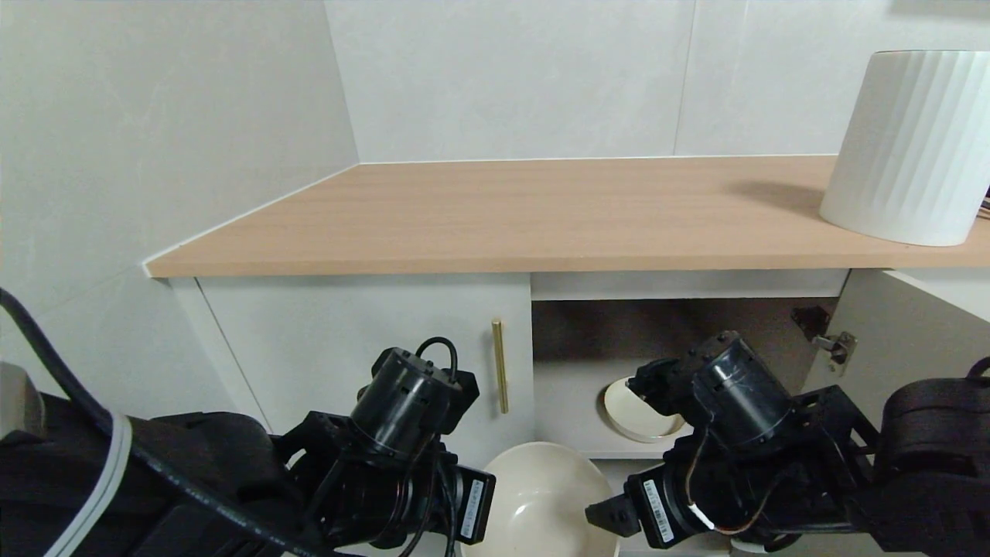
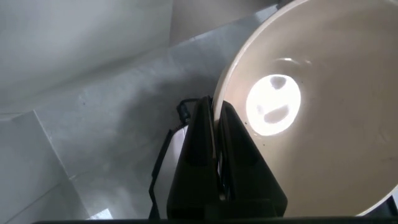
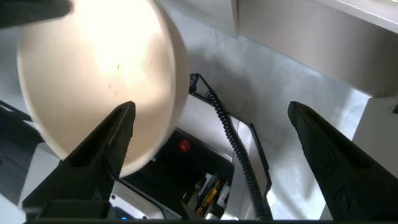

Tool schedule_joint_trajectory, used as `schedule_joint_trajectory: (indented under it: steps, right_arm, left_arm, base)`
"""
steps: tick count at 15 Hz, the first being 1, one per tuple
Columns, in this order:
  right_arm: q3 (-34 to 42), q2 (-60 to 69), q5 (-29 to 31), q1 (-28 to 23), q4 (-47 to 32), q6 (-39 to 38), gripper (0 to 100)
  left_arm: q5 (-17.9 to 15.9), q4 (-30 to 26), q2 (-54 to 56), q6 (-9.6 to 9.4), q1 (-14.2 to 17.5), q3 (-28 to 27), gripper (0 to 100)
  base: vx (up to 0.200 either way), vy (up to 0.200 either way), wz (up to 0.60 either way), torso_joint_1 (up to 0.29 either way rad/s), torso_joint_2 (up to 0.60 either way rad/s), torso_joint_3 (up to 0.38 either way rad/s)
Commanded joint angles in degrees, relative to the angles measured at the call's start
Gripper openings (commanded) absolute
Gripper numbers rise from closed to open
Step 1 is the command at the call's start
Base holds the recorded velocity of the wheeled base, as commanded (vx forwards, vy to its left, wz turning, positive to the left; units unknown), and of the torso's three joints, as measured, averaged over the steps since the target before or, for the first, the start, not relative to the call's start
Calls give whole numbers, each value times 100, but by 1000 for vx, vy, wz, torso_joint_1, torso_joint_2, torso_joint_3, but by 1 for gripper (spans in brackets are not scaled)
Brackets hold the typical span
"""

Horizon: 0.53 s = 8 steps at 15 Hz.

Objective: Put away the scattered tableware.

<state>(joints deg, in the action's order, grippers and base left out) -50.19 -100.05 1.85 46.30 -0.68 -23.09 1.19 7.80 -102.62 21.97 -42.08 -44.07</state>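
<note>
Left gripper (image 2: 216, 107) is clamping the rim of the cream bowl (image 2: 311, 106), and I am holding it low before the closed cabinet door (image 1: 363, 340). My right gripper (image 3: 211, 124) is hanging beside it, jaws spread wide, near a second bowl (image 1: 630, 414) sitting inside the open compartment.

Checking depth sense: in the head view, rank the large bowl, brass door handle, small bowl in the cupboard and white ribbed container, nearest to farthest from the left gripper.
1. Large bowl, rim clamped in the left gripper, front centre.
2. Brass door handle, on the shut left door.
3. Small bowl, inside the open cupboard.
4. White ribbed container, on the countertop, far right.
</note>
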Motion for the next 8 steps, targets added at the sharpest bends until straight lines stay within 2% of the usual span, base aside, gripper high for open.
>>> schedule_joint_trajectory:
  steps: [1,4,5,8]
  right_arm:
    - [-8,-190,-1,2,16,-20,100]
    - [-88,-314,8,2,16,-170,100]
    - [-96,-314,-1,2,16,-178,0]
    - [-88,-305,-1,2,16,-187,0]
  left_arm:
    - [4,2,32,1,-37,21,0]
    - [4,2,23,1,-107,30,0]
    - [4,2,14,9,-107,39,0]
    - [4,2,14,1,-116,56,0]
  base:
    - [0,0,0,0,0,0]
    - [0,0,0,0,0,0]
    - [0,0,0,0,0,0]
    - [0,0,0,0,0,0]
